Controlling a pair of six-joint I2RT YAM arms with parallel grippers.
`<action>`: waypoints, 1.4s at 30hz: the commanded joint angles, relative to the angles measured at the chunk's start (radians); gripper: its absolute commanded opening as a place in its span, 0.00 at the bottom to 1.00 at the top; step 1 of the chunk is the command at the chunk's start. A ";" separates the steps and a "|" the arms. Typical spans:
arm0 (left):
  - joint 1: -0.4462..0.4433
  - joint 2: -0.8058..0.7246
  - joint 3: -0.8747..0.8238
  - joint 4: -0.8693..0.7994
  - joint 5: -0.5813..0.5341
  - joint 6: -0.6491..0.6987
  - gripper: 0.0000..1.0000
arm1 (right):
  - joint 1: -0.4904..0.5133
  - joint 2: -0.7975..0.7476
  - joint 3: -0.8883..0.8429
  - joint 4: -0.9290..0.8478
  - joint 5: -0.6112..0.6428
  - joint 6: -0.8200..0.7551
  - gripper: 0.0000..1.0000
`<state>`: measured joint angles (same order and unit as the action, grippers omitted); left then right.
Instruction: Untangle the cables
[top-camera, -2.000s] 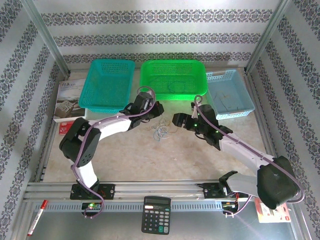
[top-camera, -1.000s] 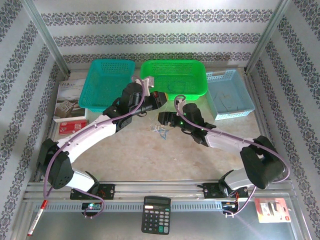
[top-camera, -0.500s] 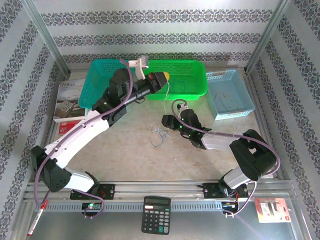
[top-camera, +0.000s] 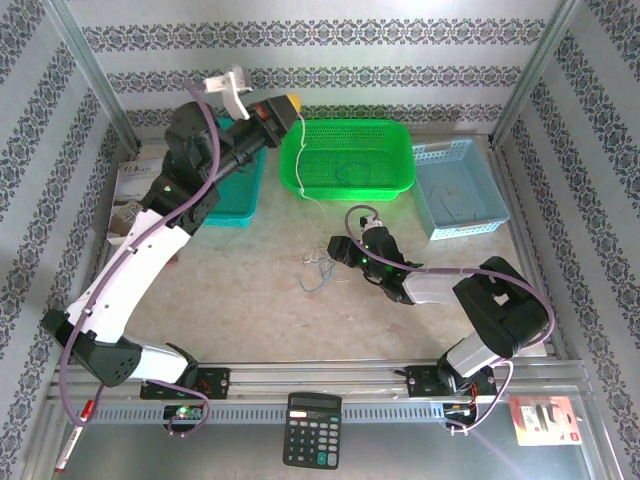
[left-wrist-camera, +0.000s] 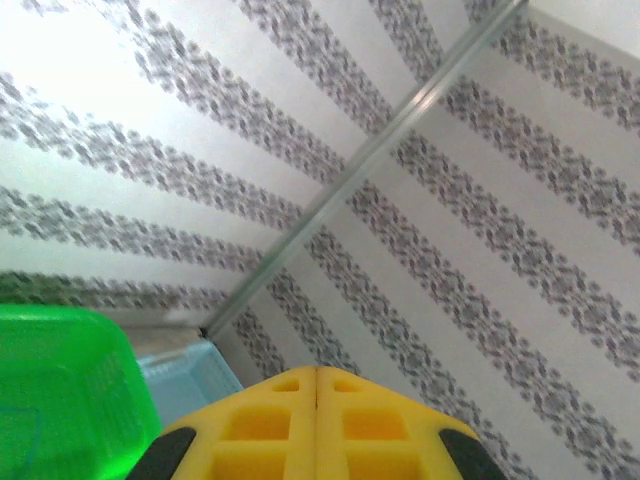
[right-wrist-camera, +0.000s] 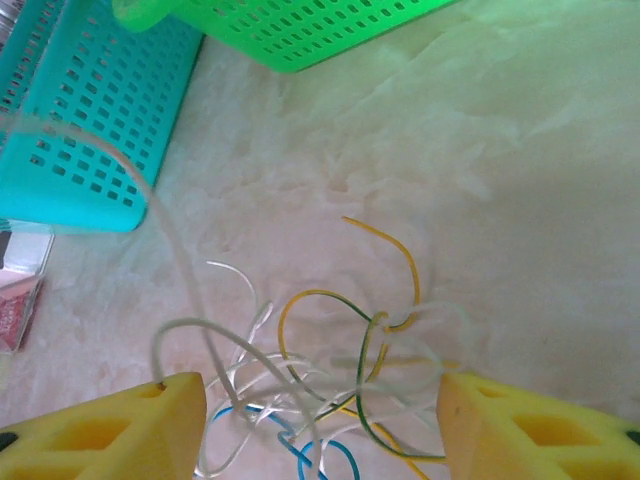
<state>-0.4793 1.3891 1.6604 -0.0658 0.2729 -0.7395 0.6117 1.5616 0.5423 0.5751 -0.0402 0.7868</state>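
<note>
Cables (right-wrist-camera: 340, 380), thin floppy yellow, blue and white loops, lie tangled on the worktop (top-camera: 250, 300) near the green mesh basket (top-camera: 350, 124); my right fingers (right-wrist-camera: 130, 420) gape astride them, left fingers (left-wrist-camera: 260, 420) pinch one faint white strand (top-camera: 300, 150) aloft.

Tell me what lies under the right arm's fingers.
Under the right gripper, between its open fingers, the cables lie tangled on the table: whitish, yellow, green and blue strands. One whitish strand rises away past the teal basket. Some ends run behind the fingers, hidden.

Robot lab bench (top-camera: 250, 300): aluminium frame (top-camera: 95, 80), patterned panel walls (top-camera: 320, 60).
</note>
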 joint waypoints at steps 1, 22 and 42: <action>0.069 -0.008 0.051 -0.023 0.016 0.022 0.00 | 0.010 0.024 -0.024 0.029 0.029 0.003 0.65; 0.323 0.129 0.394 -0.082 0.096 0.001 0.00 | -0.030 0.095 -0.033 0.080 -0.027 0.035 0.77; 0.326 0.367 0.939 -0.203 0.058 0.027 0.00 | -0.087 0.133 -0.077 0.164 -0.085 0.090 0.89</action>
<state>-0.1677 1.7519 2.5454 -0.2386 0.3538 -0.7391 0.5465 1.6554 0.4824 0.7330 -0.1249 0.8627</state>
